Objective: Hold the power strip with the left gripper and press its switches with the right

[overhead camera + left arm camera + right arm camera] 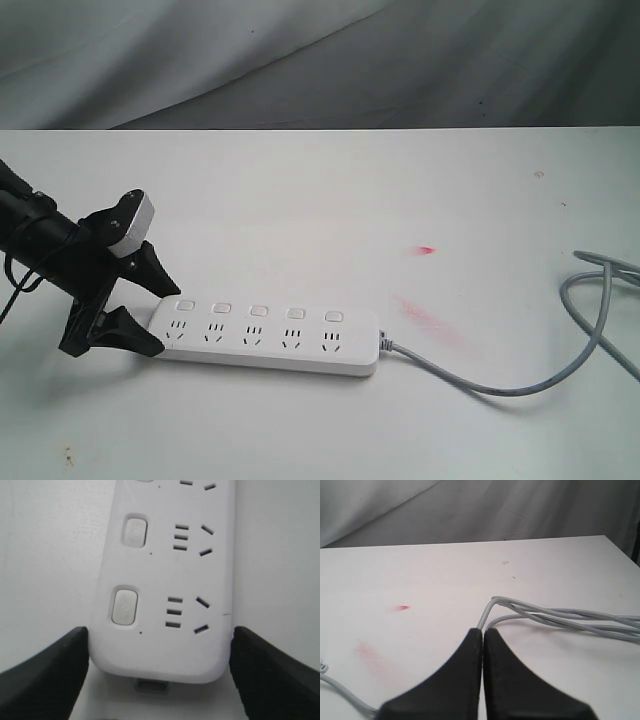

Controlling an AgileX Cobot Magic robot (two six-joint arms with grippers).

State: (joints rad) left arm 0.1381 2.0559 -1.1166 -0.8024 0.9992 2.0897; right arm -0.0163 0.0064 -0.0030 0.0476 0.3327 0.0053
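1. The power strip (268,335) lies flat on the white worktop (300,200), front and centre in the exterior view, sockets up. Its long axis runs left to right.
2. There are five switches (257,311) in a row along the far edge, one above each socket.
3. The grey cable (520,385) leaves the strip's right end, curves away to the right and runs out of view.
4. The left pincer (168,320) is spread wide across the strip's left end. One jaw lies against the far long edge and one against the near edge. The wrist view shows both black jaws flush with the strip's sides.
5. The right pincer (483,635) has its jaws pressed together and holds nothing. It is out of the exterior view. Loops of cable lie on the worktop beyond its tips.
6. Red smears (427,249) mark the worktop to the right of the strip.
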